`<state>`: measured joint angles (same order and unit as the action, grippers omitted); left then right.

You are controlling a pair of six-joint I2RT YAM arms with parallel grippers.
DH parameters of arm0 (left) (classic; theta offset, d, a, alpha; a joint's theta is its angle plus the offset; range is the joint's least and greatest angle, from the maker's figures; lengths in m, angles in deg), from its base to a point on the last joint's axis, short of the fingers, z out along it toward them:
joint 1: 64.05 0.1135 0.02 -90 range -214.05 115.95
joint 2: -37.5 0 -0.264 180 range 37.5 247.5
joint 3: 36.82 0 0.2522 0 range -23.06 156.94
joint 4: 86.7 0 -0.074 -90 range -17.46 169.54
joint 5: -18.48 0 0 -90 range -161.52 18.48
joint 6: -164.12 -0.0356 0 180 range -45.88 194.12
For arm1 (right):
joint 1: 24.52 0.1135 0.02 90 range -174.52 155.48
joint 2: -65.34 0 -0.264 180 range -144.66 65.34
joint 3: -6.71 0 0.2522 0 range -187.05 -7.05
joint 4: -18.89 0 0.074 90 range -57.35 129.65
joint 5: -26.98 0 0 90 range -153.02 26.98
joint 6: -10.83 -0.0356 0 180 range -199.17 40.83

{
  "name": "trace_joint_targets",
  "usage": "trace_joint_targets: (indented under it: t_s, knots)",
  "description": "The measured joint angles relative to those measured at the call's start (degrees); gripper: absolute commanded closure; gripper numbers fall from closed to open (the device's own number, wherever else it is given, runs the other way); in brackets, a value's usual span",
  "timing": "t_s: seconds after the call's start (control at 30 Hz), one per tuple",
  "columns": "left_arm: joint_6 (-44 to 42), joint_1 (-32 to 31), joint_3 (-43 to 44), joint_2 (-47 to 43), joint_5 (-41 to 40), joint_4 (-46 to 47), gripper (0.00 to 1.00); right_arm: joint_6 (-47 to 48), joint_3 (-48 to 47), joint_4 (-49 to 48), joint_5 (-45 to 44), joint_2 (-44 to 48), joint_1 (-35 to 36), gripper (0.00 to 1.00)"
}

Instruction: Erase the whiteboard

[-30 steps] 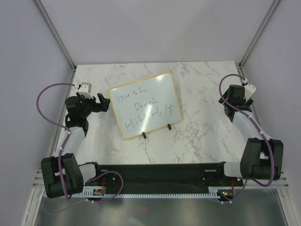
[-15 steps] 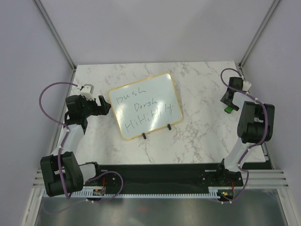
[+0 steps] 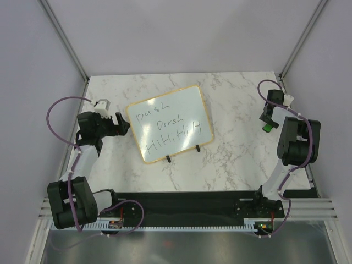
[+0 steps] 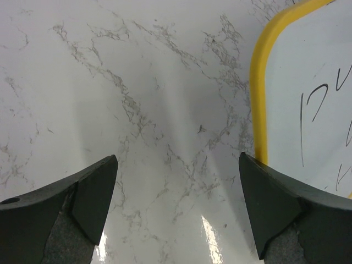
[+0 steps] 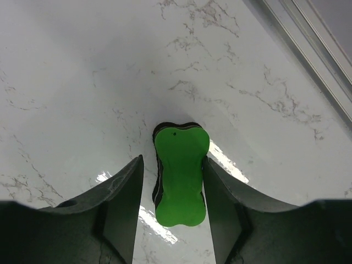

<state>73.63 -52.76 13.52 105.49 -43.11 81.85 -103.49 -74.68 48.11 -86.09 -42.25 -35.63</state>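
Note:
The whiteboard [image 3: 169, 122], tan-framed with black handwriting, stands tilted on two black feet at the table's middle. Its yellow-looking frame edge and some writing show at the right of the left wrist view [image 4: 308, 82]. My left gripper [image 3: 122, 124] is open and empty just left of the board's left edge, over bare marble [image 4: 179, 159]. A green bone-shaped eraser [image 3: 267, 127] lies at the far right of the table. My right gripper [image 5: 172, 158] is open with its jaws on either side of the eraser [image 5: 179, 176]. The right finger touches it; a thin gap shows at the left finger.
The marble table [image 3: 231, 159] has a metal frame rail along its right edge [image 5: 308, 49], close to the eraser. Grey walls enclose the back and both sides. Purple cables loop from each arm.
The right arm has folded back and its gripper has come down around the green eraser. The left gripper has shifted slightly by the board's left edge.

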Motion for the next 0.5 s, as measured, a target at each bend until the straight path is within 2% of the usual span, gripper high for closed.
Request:
trace_joint_targets:
  t_s: [0.3, 0.4, 0.5]
  knots:
    - [-0.61, 1.16, 0.02, 0.0, -1.33, -2.25, 0.02, 0.59, 0.87, -0.98, 0.52, -0.07, -0.74, 0.47]
    - [-0.94, 1.44, 0.02, 0.0, -1.33, -3.89, 0.02, 0.72, 1.33, -1.38, 1.05, -0.07, -1.16, 0.52]
    - [-1.16, 1.88, 0.15, -0.07, -1.33, -5.01, 0.02, 0.9, 1.77, -1.68, 1.77, -0.04, -1.51, 0.52]
